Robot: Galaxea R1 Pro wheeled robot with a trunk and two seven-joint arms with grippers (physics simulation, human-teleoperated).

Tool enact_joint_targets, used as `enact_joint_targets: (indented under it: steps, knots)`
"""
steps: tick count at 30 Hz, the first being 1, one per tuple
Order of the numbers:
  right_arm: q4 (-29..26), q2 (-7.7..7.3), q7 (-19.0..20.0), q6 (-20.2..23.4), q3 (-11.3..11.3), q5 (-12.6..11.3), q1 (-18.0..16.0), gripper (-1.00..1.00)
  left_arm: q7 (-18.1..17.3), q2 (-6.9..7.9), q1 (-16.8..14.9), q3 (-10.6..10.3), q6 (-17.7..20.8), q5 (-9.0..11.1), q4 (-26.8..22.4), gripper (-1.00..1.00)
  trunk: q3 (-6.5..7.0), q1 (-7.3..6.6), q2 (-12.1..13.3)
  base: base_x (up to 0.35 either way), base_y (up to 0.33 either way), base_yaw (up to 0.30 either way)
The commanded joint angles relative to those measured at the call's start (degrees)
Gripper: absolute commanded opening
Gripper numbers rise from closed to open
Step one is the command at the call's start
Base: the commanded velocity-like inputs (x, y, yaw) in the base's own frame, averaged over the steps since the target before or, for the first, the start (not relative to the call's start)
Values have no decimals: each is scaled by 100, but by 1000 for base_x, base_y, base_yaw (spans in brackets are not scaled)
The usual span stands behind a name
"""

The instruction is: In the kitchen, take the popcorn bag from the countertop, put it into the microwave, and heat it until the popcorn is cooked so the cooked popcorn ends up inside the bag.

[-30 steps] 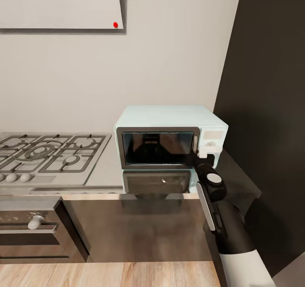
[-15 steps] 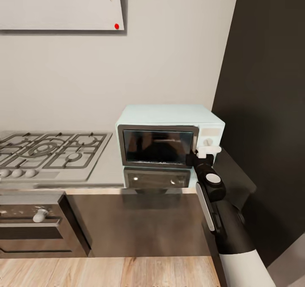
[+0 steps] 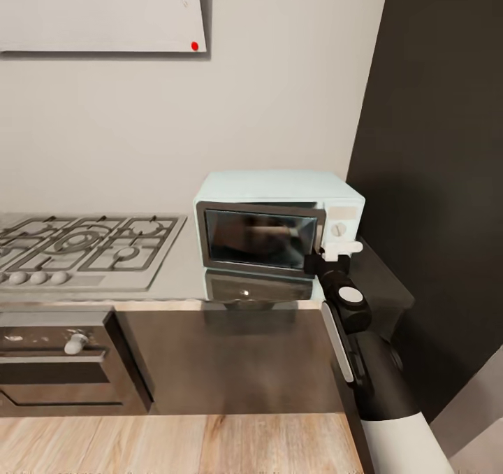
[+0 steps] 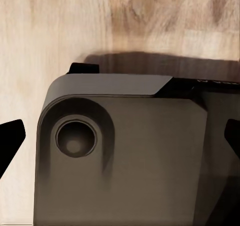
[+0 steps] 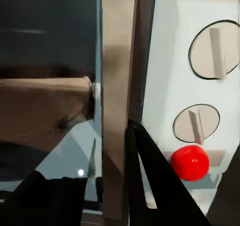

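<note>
While the right claw (image 3: 340,250) sits at the microwave (image 3: 278,224) door's edge, grip state unclear, it could slip off and shove the microwave along the counter (image 3: 175,278); popcorn bag unseen.

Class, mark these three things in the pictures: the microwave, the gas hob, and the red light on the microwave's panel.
microwave (image 3: 269,184), head view, its mint top.
gas hob (image 3: 84,242), head view, its grate.
red light (image 5: 189,162), right wrist view, its round face.

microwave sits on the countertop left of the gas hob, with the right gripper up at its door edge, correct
Not quite: the microwave sits right of the gas hob, not left, as the head view shows. It is on the countertop, with the right gripper at its door edge.
</note>
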Motion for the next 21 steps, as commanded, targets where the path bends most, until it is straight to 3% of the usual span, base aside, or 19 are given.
enact_joint_targets:
  steps: [1, 13, 21]
  knots:
    - [-4, 2, -5, 29, 14, -32, -4, -100, -2, -2, -4, 36, -19, -6, 6, 100, -5, -2, -3, -257, 0, 0]
    - [-6, 2, -2, 29, 20, -32, -4, -100, -5, -2, -4, 29, -19, -43, 6, 100, -5, -2, -3, -51, 0, 0]
    - [0, 3, -6, 29, 20, -32, -4, -100, -8, -2, -4, 5, -19, -60, 6, 100, -5, -2, -3, -144, 0, 0]
